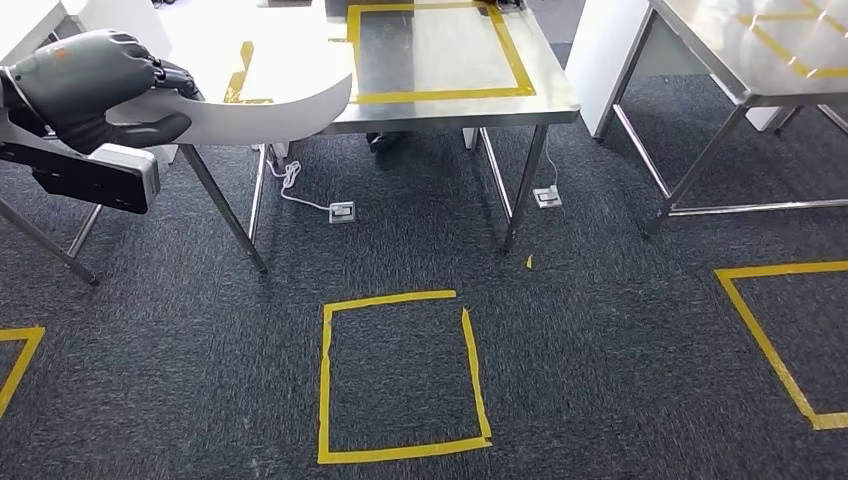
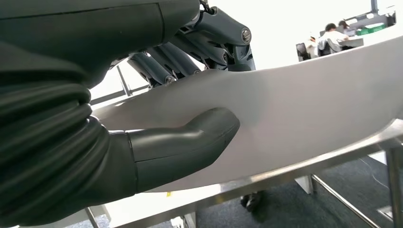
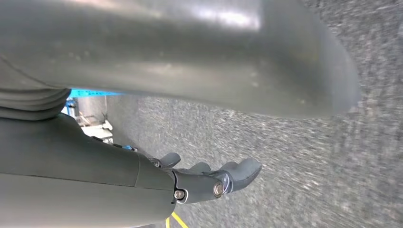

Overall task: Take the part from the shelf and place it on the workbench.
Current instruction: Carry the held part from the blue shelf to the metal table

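The part (image 1: 270, 100) is a long, curved white panel. My left hand (image 1: 90, 85) grips it at the upper left, thumb under one face and fingers over the other. Its free end reaches over the near left corner of the steel workbench (image 1: 460, 112), which carries a yellow tape rectangle (image 1: 430, 95). Up close, the part (image 2: 309, 109) spans the left wrist view with my left hand (image 2: 180, 142) clamped on it, above the bench edge. My right hand (image 3: 142, 175) hangs over the dark carpet with nothing in it, its fingers loosely extended.
A second steel table (image 1: 720, 60) stands at the right. Yellow tape squares mark the carpet in front (image 1: 400, 375) and to the right (image 1: 780, 340). Floor sockets (image 1: 342, 211) and a white cable lie between the bench legs. People (image 2: 332, 35) sit far off.
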Robot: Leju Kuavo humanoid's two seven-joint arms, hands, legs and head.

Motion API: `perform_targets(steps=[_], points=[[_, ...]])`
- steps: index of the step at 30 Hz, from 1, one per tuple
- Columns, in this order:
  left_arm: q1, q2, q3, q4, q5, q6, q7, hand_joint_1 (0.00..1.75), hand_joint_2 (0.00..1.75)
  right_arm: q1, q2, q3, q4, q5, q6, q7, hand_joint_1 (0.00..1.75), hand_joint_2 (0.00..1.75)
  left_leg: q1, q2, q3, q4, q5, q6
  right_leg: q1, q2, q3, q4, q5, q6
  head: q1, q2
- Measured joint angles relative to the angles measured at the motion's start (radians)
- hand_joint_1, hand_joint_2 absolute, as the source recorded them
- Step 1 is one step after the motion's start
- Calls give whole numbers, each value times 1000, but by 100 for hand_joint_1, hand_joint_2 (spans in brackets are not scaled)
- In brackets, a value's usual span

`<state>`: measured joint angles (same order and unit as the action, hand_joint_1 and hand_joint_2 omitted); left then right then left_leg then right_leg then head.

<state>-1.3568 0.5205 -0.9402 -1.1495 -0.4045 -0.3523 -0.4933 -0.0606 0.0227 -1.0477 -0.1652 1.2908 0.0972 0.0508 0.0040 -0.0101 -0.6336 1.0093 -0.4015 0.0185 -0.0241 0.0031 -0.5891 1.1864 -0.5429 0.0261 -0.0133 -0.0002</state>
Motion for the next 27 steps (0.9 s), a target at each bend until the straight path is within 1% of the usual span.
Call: perform_targets(steps=[1,2,3,4,5,7,8,9,10,11,13,14,15,17,18,19,20,21,22,23,24,25,26,27], points=[[1,-3,-1,1,-2,1,0,175,175,0,0,-1,0,-1,-1,0,0,0,-2,-1,6,0,-7,5,1,0,-47,61,-23,1,0,0],[4,-8,-2,3,-3,2,0,175,175,0,0,-2,0,-2,-2,0,0,0,-4,-2,12,0,-15,7,3,0,-88,105,-51,1,0,0],[8,-12,-3,6,-6,2,0,175,175,0,1,-3,0,-2,-3,0,0,0,-6,-4,20,1,-23,9,5,0,-117,125,-69,0,0,0],[11,-16,-4,9,-9,3,0,175,175,1,2,-4,0,-3,-5,0,0,0,-8,-6,31,2,-32,10,7,0,-130,113,-66,-2,1,0],[13,-19,-4,12,-12,4,0,175,175,1,3,-5,0,-4,-8,0,0,0,-10,-7,42,4,-42,10,9,0,-126,71,-37,-6,1,0],[16,-20,-1,16,-17,4,0,175,175,2,8,-6,0,-7,-18,0,0,0,-13,-7,65,8,-62,6,15,0,-88,-64,65,-18,1,0],[18,-18,3,15,-18,2,1,175,175,2,10,-6,0,-6,-24,0,0,0,-15,-9,73,9,-70,3,19,0,-71,-115,93,-24,1,0],[22,-12,9,12,-20,-2,3,175,175,2,14,-6,0,-5,-28,0,0,0,-16,-10,78,8,-77,-3,22,0,-58,-147,109,-30,1,0],[30,-4,16,7,-22,-7,6,175,175,2,17,-6,0,-3,-32,0,0,0,-17,-11,82,11,-78,-10,24,1,-52,-158,111,-36,1,0],[39,6,26,-1,-23,-13,9,175,175,2,22,-6,0,0,-33,0,0,0,-18,-12,85,14,-79,-17,24,1,-44,-162,106,-41,2,0],[60,28,53,-21,-30,-24,15,175,175,2,30,-6,-1,6,-34,1,0,0,-17,-9,85,35,-85,-29,19,2,-26,-169,115,-53,1,0],[67,36,68,-31,-36,-30,17,175,175,1,33,-6,-1,9,-33,1,0,0,-15,-7,72,61,-98,-34,17,2,-18,-170,112,-58,1,0],[74,43,84,-39,-44,-36,18,175,175,0,36,-6,-2,11,-31,1,0,0,-12,-5,46,106,-117,-39,16,2,-12,-171,109,-61,-1,0],[93,50,109,-50,-61,-49,19,175,175,-1,40,-6,-2,14,-29,0,0,0,-7,-2,-33,226,-164,-49,15,0,-2,-171,97,-64,-2,0],[105,52,118,-53,-68,-55,19,175,175,-1,41,-6,-2,16,-28,0,0,0,-5,-1,-67,268,-178,-53,15,0,4,-171,91,-63,-2,0],[116,53,125,-55,-72,-59,19,175,175,0,43,-6,-2,17,-28,0,0,0,-2,0,-86,281,-176,-55,14,-1,13,-171,84,-62,-2,0],[125,54,130,-57,-75,-61,18,175,175,0,44,-6,-2,17,-28,0,0,0,0,2,-87,259,-154,-56,14,-1,23,-171,76,-60,-2,0],[129,55,136,-58,-77,-63,17,175,175,0,44,-6,-2,17,-28,0,0,0,2,3,-73,207,-113,-56,14,-1,33,-171,68,-58,-2,0],[131,56,142,-59,-80,-64,14,175,175,0,45,-6,-2,17,-28,0,0,0,3,5,-52,136,-63,-54,14,-1,42,-170,59,-54,-2,0],[132,57,148,-59,-84,-64,10,175,175,0,45,-6,-2,16,-28,0,0,0,3,7,-34,75,-32,-50,15,0,50,-169,51,-50,-3,0],[132,56,154,-58,-90,-66,4,175,175,1,45,-6,-3,16,-28,1,0,0,1,7,-18,33,-16,-45,16,0,54,-168,44,-44,-3,0],[133,55,158,-57,-97,-68,-1,175,175,1,45,-6,-3,16,-28,3,0,0,0,7,-11,12,-11,-37,17,0,57,-165,39,-37,-3,0],[133,51,160,-54,-103,-71,-5,175,175,1,45,-6,-4,14,-29,7,0,0,-2,6,-6,11,-20,-29,19,0,61,-161,36,-30,-2,0],[131,46,162,-52,-108,-74,-9,175,175,1,46,-6,-4,12,-30,11,0,0,-1,5,0,12,-19,-20,18,-1,62,-156,32,-24,-2,0]])
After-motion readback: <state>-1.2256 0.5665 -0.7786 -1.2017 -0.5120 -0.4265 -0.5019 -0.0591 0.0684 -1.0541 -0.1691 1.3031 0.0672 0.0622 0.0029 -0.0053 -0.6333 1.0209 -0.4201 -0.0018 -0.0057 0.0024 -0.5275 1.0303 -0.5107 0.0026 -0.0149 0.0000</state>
